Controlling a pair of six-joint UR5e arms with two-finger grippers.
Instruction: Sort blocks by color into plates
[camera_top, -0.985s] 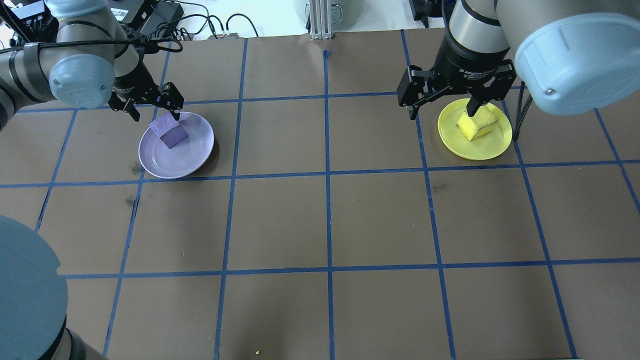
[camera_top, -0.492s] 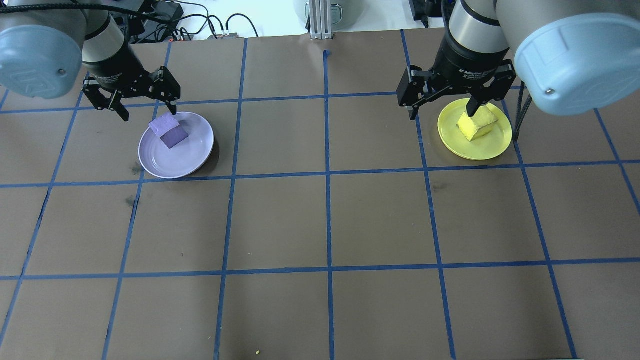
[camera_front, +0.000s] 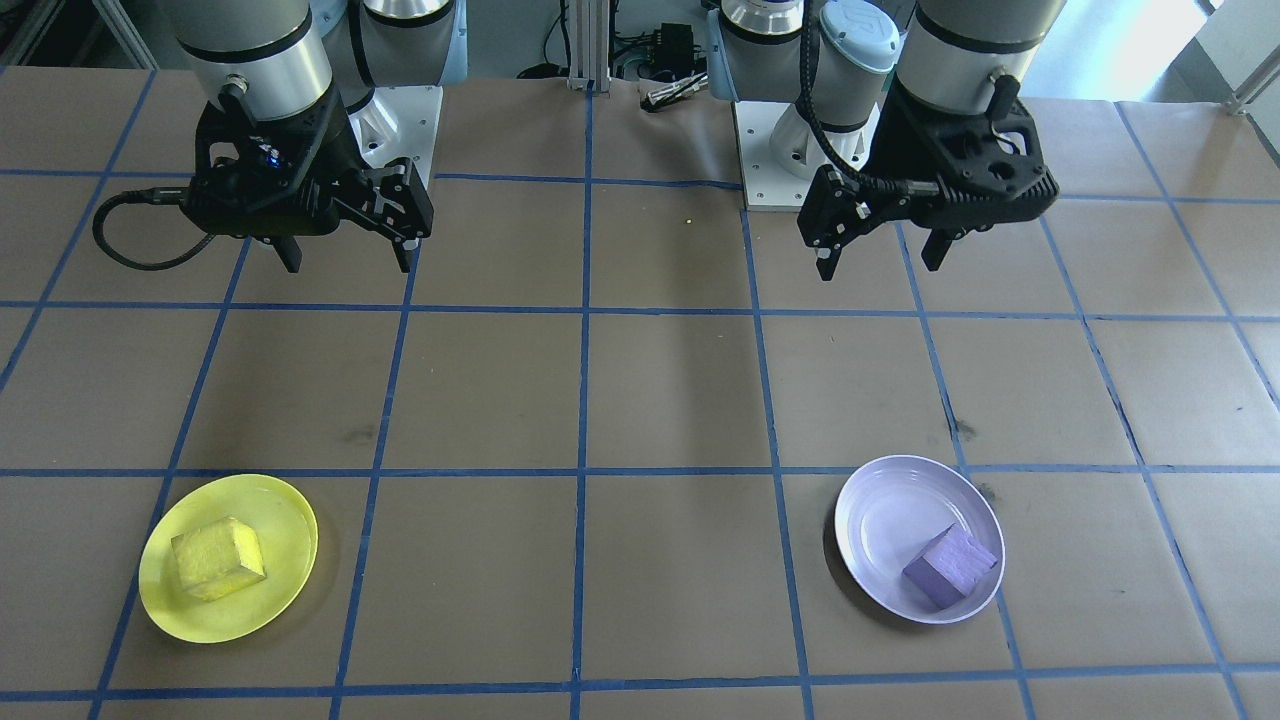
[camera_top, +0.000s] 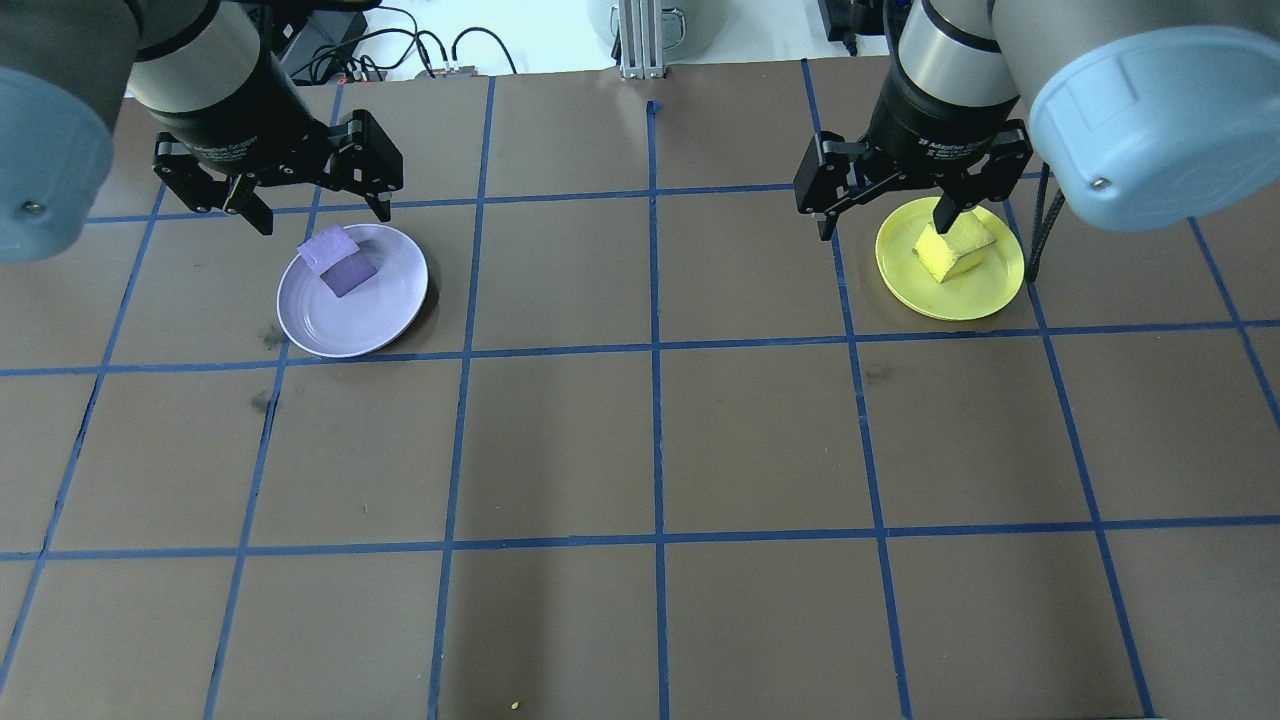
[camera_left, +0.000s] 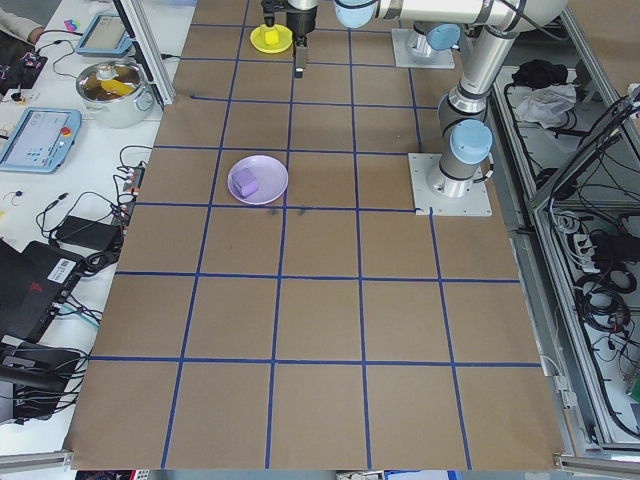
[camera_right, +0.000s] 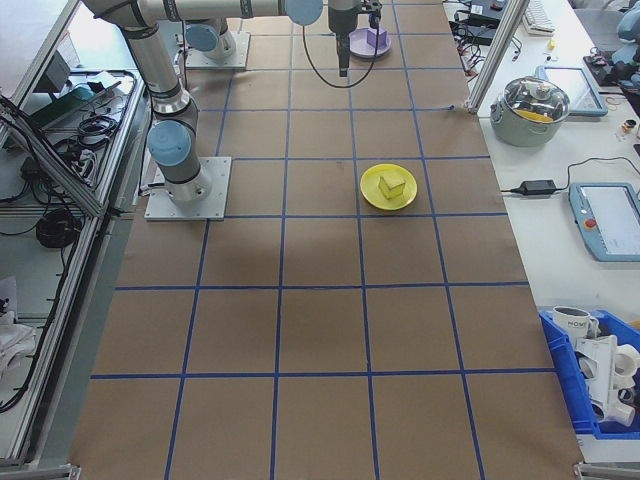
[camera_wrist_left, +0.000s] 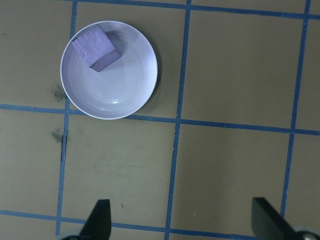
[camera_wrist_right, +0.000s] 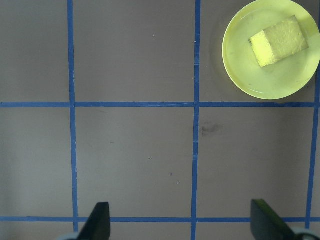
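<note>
- Nearest the robot, the left hand (camera_front: 878, 262) hangs above the surface (camera_front: 640, 400) with its fingers (camera_wrist_left: 99, 220) spread wide apart and nothing between them.
- Beside it, well apart across the grid, the right hand (camera_front: 345, 262) also hangs above the surface, its fingers (camera_wrist_right: 98, 221) wide apart and holding nothing.
- The surface is covered in brown paper marked into squares by blue tape lines (camera_front: 585, 400).
- Farther out on the robot's left side lies the lavender plate (camera_front: 890, 505), flat on the surface, touching a tape line.
- The purple block (camera_front: 950, 566) sits inside that plate, against the rim on the side away from the robot.
- On the robot's right side, at about the same depth, lies the yellow plate (camera_front: 275, 510).
- The yellow block (camera_front: 217, 558) rests in that plate, near its middle.
- Both hands are well apart from the plates in the front-facing view.
- Beyond the far edge are cables (camera_top: 420, 45) and a metal post (camera_top: 640, 35).
</note>
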